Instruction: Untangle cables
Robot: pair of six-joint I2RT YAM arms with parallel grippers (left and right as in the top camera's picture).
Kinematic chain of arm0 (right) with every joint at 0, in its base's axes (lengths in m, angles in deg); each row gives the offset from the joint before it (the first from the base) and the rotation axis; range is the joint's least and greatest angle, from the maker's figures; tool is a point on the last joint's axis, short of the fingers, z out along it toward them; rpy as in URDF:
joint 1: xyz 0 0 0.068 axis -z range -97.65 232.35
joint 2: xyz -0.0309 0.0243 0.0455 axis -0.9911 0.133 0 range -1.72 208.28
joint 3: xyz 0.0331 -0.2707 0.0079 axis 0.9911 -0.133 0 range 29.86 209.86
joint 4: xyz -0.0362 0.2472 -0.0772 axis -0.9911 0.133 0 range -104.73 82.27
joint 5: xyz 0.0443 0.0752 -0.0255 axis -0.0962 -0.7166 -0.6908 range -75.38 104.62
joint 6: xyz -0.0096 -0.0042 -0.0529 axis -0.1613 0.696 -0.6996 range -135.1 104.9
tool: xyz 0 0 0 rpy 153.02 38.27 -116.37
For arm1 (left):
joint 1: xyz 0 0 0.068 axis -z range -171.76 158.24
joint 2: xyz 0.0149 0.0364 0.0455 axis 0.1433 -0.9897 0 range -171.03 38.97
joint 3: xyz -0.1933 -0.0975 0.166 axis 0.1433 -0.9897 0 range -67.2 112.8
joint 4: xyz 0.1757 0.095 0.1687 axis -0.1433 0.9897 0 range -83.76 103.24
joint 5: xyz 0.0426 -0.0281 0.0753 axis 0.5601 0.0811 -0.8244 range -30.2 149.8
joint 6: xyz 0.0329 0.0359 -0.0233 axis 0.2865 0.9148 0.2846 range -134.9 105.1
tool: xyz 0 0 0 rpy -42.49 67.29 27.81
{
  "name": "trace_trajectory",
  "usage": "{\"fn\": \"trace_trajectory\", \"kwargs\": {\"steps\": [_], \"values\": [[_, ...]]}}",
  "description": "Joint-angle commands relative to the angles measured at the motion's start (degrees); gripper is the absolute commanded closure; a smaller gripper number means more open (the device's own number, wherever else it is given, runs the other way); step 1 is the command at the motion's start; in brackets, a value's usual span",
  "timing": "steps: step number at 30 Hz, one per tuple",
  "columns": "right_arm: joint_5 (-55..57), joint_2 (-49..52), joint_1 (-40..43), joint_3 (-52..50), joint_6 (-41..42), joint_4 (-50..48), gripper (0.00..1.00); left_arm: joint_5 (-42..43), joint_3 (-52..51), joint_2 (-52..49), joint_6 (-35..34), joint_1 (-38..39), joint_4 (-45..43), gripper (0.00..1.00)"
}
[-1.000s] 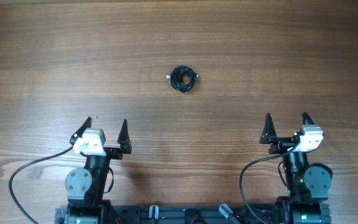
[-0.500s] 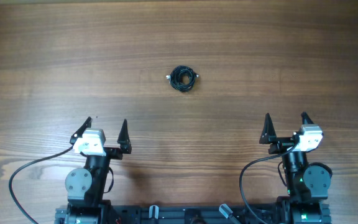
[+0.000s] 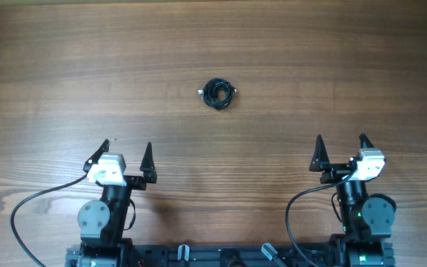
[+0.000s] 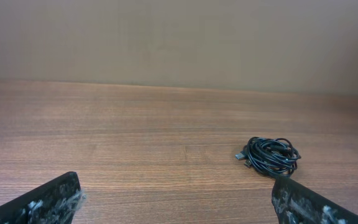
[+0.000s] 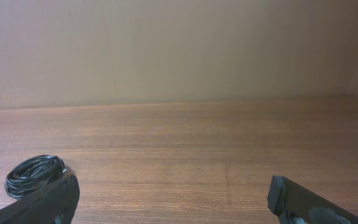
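A small black coiled cable bundle (image 3: 218,93) with a silver plug end lies on the wooden table, in the middle toward the far side. It also shows in the left wrist view (image 4: 271,155) at the right and in the right wrist view (image 5: 33,175) at the lower left. My left gripper (image 3: 127,152) is open and empty near the front edge, well short and left of the bundle. My right gripper (image 3: 341,147) is open and empty near the front edge, well short and right of it.
The wooden table (image 3: 332,67) spreads all round the bundle. A plain beige wall (image 4: 179,37) stands beyond the far edge. The arm bases and their black leads (image 3: 21,215) sit at the front edge.
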Motion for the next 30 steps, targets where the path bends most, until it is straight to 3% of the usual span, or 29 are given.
{"fn": "trace_trajectory", "kwargs": {"steps": [1, 3, 4, 6, 9, 11, 13, 17, 19, 22, 25, 30], "values": [[-0.9, 0.4, -0.3, -0.1, -0.3, -0.2, 0.0, -1.0, -0.5, 0.3, 0.7, -0.3, 0.1, 0.0], [-0.9, 0.4, -0.3, -0.1, -0.3, -0.2, 0.0, 0.3, -0.5, 0.3, -0.2, -0.3, -1.9, 0.0], [-0.9, 0.4, -0.3, -0.1, -0.3, -0.2, 0.0, 7.7, -0.5, 0.3, -4.0, -0.2, -2.5, 0.0], [-0.9, 0.4, -0.3, -0.1, -0.3, -0.2, 0.0, 14.7, -0.5, 0.3, -4.3, -0.2, -2.9, 0.0], [-0.9, 0.4, -0.3, -0.1, -0.3, -0.2, 0.0, 26.6, -0.5, 0.3, -8.7, -0.2, -16.2, 0.0], [-0.9, 0.4, -0.3, -0.1, -0.3, -0.2, 0.0, 25.6, 0.4, 0.3, -13.5, -0.2, -25.4, 0.0], [-0.9, 0.4, -0.3, -0.1, -0.3, -0.2, 0.0, 24.1, 4.2, 0.0, -14.3, -0.2, -26.6, 0.0], [-0.9, 0.4, -0.3, -0.1, -0.3, -0.2, 0.0, 25.9, 23.3, -11.8, -11.6, -0.3, -11.0, 0.0], [-0.9, 0.4, -0.3, -0.1, -0.3, -0.2, 0.0, 26.4, 35.5, -22.3, -10.7, -0.3, 1.6, 0.0], [-0.9, 0.4, -0.3, -0.1, -0.3, -0.2, 0.0, 29.6, 57.7, -41.6, -2.4, -0.3, 27.6, 0.0], [-0.9, 0.4, -0.3, -0.1, -0.3, -0.2, 0.0, 36.2, 73.1, -58.8, -3.4, -0.2, 45.7, 0.0], [-0.9, 0.4, -0.3, -0.1, -0.3, -0.2, 0.0, 37.9, 75.1, -73.5, -3.7, -0.1, 50.6, 0.0]]}}
